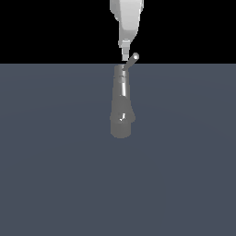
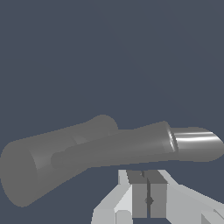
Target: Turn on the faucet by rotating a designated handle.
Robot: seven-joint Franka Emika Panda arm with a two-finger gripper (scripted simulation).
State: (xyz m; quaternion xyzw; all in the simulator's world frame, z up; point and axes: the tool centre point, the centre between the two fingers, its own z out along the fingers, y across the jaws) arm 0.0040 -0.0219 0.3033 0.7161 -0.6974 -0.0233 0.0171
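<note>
The faucet [image 1: 121, 110] is a grey metal cylinder lying on the dark floor, its wide rounded end nearest the camera in the exterior view. The handle [image 1: 132, 61], a thin grey rod, juts up and toward the exterior view's right from the faucet's narrow far end. My gripper [image 1: 125, 56] hangs from the white arm just to the left of the handle's tip. In the wrist view the handle [image 2: 131, 146] looms large in front of the faucet [image 2: 30, 170], its end shiny. The gripper [image 2: 148, 200] is shut, its fingers pressed together with nothing between them, close beside the handle. I cannot tell whether they touch it.
A flat dark grey-blue floor [image 1: 55, 175] spreads all around the faucet. The white arm [image 1: 127, 20] comes down from above at the far side. No other objects show.
</note>
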